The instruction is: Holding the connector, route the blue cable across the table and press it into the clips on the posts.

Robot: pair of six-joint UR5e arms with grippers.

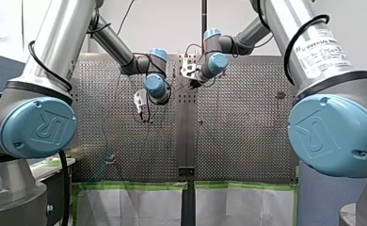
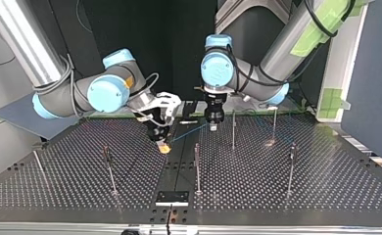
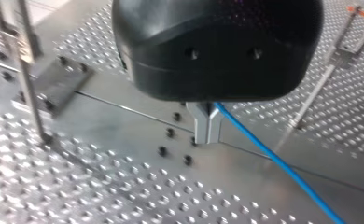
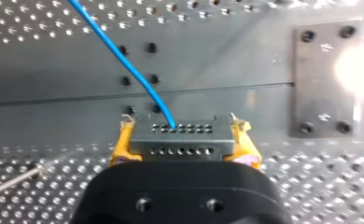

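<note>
Well, a dark perforated metal table (image 2: 301,191) carries thin upright posts (image 2: 197,169). Above its middle seam, my right gripper (image 4: 184,148) clamps its yellow pads (image 4: 119,150) on a grey holed connector (image 4: 180,133); the thin blue cable (image 4: 124,59) runs from it to my left gripper (image 3: 207,139), whose metal fingers (image 3: 207,123) pinch it.

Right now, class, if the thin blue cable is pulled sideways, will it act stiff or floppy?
Probably bendy yet springy: the thin blue cable leaves the grey perforated connector in a smooth curve. Likely light: it reaches my left gripper without sagging.
</note>
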